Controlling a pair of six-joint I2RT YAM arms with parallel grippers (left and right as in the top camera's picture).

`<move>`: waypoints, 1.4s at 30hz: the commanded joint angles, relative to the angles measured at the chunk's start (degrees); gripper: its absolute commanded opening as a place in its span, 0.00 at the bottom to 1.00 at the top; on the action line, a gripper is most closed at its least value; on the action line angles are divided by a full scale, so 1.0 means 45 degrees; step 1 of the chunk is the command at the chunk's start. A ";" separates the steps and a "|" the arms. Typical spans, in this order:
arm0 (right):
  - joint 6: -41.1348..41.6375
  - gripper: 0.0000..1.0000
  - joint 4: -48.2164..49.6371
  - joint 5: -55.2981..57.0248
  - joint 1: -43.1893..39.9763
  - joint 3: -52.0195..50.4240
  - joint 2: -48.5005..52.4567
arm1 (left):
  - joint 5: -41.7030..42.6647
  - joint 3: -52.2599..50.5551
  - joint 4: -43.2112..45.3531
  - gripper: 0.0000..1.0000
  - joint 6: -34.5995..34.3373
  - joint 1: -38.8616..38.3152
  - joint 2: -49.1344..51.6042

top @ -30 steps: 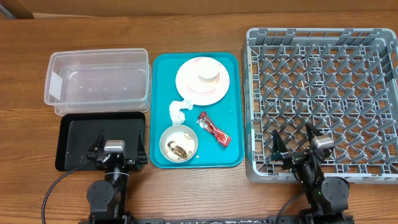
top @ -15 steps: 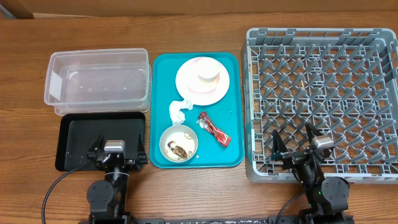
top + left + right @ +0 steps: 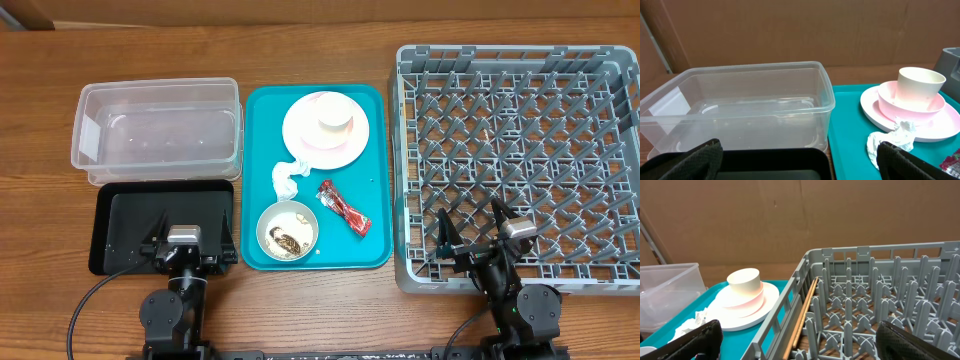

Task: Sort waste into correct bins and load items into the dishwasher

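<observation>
On the teal tray (image 3: 375, 175) lie a pink plate (image 3: 305, 140) with a white cup (image 3: 335, 122) at its middle, a crumpled tissue (image 3: 285, 177), a red wrapper (image 3: 343, 208) and a bowl (image 3: 288, 230) holding food scraps. The clear tub (image 3: 160, 125) and black tray (image 3: 130, 225) sit to the left, the grey dish rack (image 3: 520, 150) to the right. My left gripper (image 3: 190, 238) stands open over the black tray's near edge (image 3: 770, 165), facing the tub (image 3: 740, 105). My right gripper (image 3: 472, 228) stands open over the rack's near left corner (image 3: 802, 345). Both are empty.
Two thin wooden sticks lie along the inside of the rack's left wall. A brown cardboard wall (image 3: 800, 215) stands behind the table. The tissue (image 3: 890, 142) lies just beyond my left gripper's right finger (image 3: 912, 162), with the plate (image 3: 875, 112) behind it.
</observation>
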 commanded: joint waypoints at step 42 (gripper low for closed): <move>0.0058 1.00 0.0068 0.0078 -0.0097 -0.0136 -0.0146 | -0.0175 -0.0078 0.0019 1.00 -0.0117 -0.0083 -0.0141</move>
